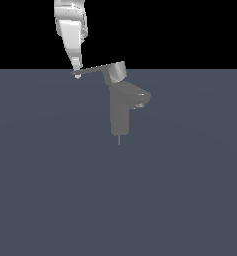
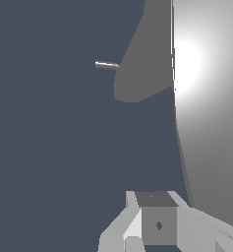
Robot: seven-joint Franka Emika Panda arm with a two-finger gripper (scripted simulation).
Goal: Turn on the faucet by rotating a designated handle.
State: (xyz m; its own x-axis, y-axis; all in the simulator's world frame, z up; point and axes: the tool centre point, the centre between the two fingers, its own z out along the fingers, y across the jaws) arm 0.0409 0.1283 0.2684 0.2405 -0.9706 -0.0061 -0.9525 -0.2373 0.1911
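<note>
— While the gripper (image 1: 77, 74) sits at the handle (image 1: 92, 70) tip, has the turning begun?
— Can't tell; I'd judge most remains. The lever juts toward the exterior view's left from atop the faucet (image 1: 121, 112), touching the fingers. Whether they're open or closed, I can't tell.

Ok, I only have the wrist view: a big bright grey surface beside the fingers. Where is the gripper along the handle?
Observer: The gripper is at the handle's free tip, far from the cap.
Operator: Which way does the lever point?
Observer: Towards the exterior view's left. The spout points right, on the other side of the faucet.
Operator: Touching yet?
Observer: They overlap in the exterior view, but I cannot tell whether they are in contact.
</note>
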